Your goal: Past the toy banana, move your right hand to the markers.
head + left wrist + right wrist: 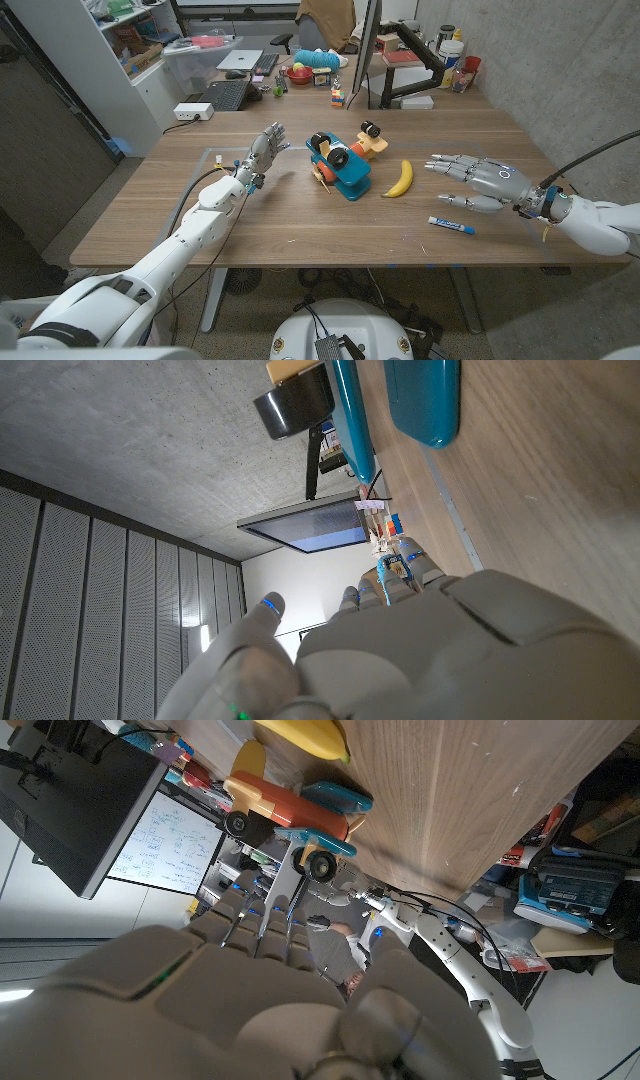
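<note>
A yellow toy banana (399, 179) lies at the middle of the wooden table (300, 215). A white marker with blue ends (451, 225) lies to its right, nearer the front edge. My right hand (478, 180) is open just behind the marker, to the right of the banana, with its fingers spread toward the banana. My left hand (262, 152) is open at the table's left side, fingers spread and raised. The right wrist view looks over my right hand (250, 990) to the banana (300, 735).
A teal and orange toy plane (345, 160) with black wheels stands left of the banana, also seen as the toy plane (290, 805) and the teal toy (420, 400). A black monitor arm (415, 60) and small items (300, 72) crowd the table's far side.
</note>
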### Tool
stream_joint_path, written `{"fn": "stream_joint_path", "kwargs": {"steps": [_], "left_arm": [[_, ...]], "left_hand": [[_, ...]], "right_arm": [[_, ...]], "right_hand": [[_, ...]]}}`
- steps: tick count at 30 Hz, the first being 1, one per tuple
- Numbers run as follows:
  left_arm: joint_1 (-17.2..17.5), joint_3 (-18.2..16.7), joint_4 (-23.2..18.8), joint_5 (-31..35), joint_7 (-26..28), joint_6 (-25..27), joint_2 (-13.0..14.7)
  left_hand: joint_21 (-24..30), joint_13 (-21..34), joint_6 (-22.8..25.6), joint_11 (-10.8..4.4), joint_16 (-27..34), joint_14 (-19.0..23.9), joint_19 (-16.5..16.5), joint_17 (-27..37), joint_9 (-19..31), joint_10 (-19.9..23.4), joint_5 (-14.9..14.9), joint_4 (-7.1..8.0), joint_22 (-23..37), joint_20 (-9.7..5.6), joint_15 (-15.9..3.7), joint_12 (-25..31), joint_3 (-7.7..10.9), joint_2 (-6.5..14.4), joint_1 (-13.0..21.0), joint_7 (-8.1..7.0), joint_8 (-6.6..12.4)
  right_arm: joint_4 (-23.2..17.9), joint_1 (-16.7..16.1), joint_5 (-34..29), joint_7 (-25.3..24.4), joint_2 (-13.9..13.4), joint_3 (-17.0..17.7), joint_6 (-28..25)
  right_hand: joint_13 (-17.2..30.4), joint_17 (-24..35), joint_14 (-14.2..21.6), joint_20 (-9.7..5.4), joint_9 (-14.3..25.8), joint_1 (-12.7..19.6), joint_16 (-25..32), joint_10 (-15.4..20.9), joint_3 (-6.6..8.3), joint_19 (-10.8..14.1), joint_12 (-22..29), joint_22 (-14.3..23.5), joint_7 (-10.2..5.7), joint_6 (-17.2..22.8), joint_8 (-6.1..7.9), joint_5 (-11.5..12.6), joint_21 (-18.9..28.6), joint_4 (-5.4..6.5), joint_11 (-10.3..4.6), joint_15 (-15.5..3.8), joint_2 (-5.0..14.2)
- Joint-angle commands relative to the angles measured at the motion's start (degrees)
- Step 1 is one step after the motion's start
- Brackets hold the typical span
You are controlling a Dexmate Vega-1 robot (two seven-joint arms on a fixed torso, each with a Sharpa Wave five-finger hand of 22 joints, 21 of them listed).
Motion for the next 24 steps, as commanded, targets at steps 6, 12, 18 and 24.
{"fn": "stream_joint_path", "kwargs": {"steps": [6, 12, 18, 24], "left_arm": [[0.0, 0.3, -0.3, 0.2, -0.2, -0.2, -0.1], [-0.1, 0.3, -0.4, 0.6, 0.0, -0.5, -0.1], [-0.2, 0.4, -0.1, 0.5, -0.2, -0.5, -0.2], [-0.2, 0.4, -0.2, 0.6, -0.3, -0.5, 0.0]], "left_hand": [[-0.4, 0.2, -7.7, 0.01, 0.3, -1.9, -3.2, 0.1, 0.3, -3.0, -0.3, -0.13, 0.2, -3.31, -0.74, 0.1, 0.35, 5.2, -0.3, -0.55, 0.36], [-0.5, 0.2, -7.7, -0.02, 0.3, -1.9, -3.2, 0.2, 0.3, -3.0, -0.3, -0.13, 0.2, -3.20, -0.64, 0.1, 0.36, 5.2, -0.3, -0.53, 0.35], [-0.5, 0.2, -7.7, -0.06, 0.3, -1.9, -3.1, 0.1, 0.3, -3.0, -0.3, -0.12, 0.3, -3.19, -0.72, 0.2, 0.36, 5.2, -0.3, -0.53, 0.36], [-0.6, 0.2, -7.6, -0.12, 0.3, -1.9, -3.1, 0.1, 0.3, -2.9, -0.3, -0.12, 0.3, -3.18, -0.70, 0.2, 0.35, 5.2, -0.4, -0.55, 0.37]], "right_arm": [[0.1, 2.4, -0.4, 0.1, -1.0, -4.0, -2.4], [0.5, 3.5, -0.7, 0.1, -0.8, -5.4, -2.1], [0.2, 3.7, -1.0, -0.1, -1.1, -6.0, -3.2], [0.3, 4.6, -1.9, 0.1, -0.8, -7.1, -3.7]], "right_hand": [[0.2, 0.1, 0.6, -2.45, 0.3, 0.8, 0.1, 0.0, 0.07, 0.6, 0.0, 0.1, 0.04, -0.3, 0.19, 0.1, -0.3, -0.61, -0.03, -0.14, -0.10], [0.1, 0.1, 0.5, -2.47, 0.3, 0.9, 0.1, 0.0, 0.01, 0.7, 0.0, 0.1, 0.12, -0.3, 0.17, 0.0, -0.4, -0.75, -0.08, -0.13, -0.14], [0.1, 0.1, 0.5, -2.56, 0.3, 1.1, 0.1, 0.0, 0.02, 0.7, 0.0, 0.1, 0.07, -0.4, 0.16, 0.0, -0.5, -0.89, -0.12, -0.18, -0.13], [0.1, 0.1, 0.5, -2.54, 0.3, 1.3, 0.1, 0.0, 0.02, 0.8, 0.0, 0.1, 0.00, -0.4, 0.18, 0.0, -0.6, -1.09, -0.14, -0.15, -0.14]]}}
